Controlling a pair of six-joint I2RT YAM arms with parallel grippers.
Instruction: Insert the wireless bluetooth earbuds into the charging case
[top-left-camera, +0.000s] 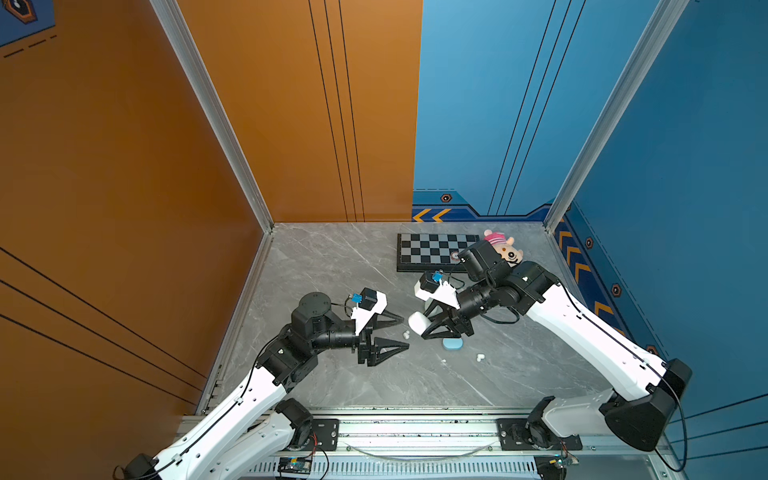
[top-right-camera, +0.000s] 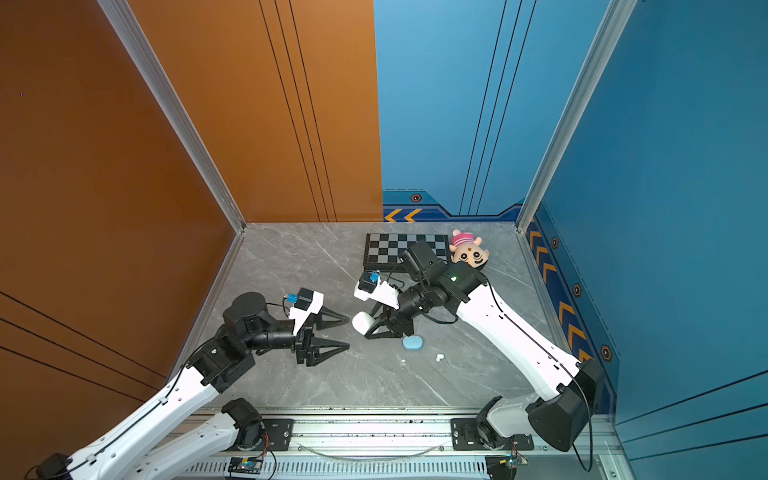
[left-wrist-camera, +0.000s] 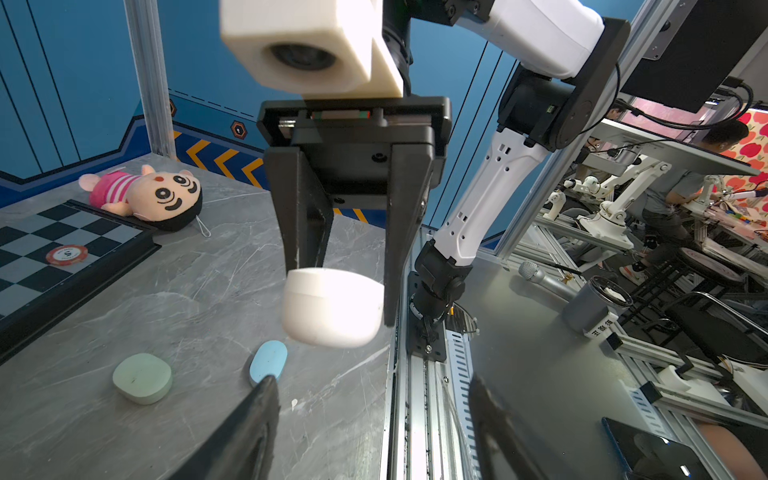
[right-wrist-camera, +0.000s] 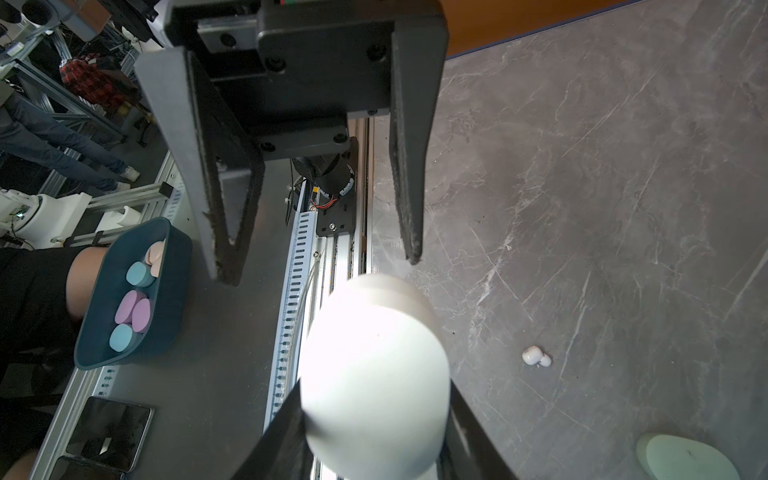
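Your worktop (top-left-camera: 332, 270) is grey veined stone, boxed in by an orange wall (top-left-camera: 291, 124) on the left of both top views and a blue wall (top-left-camera: 478, 104) on the right, with aluminium posts (top-left-camera: 216, 116) at the corners. At the far edge, right of centre, a chessboard (top-left-camera: 432, 249) lies flat with a plush doll (top-left-camera: 505, 247) just beside it. The right gripper (top-left-camera: 426, 324) has its jaws clamped on a white case (left-wrist-camera: 332, 309), which is lifted clear of the worktop and looks shut. The left gripper (top-right-camera: 348, 332) faces it, jaws wide with nothing between them. A blue case (top-left-camera: 453, 344) and a green case (left-wrist-camera: 143, 376) lie closed on the stone. The earbuds (top-left-camera: 604, 357) lie loose below centre, right of the blue case. One more white bud (right-wrist-camera: 536, 356) sits apart on bare stone. Off the worktop, a teal tub (right-wrist-camera: 172, 299) holds round cases (right-wrist-camera: 139, 274) in blue, purple and peach.
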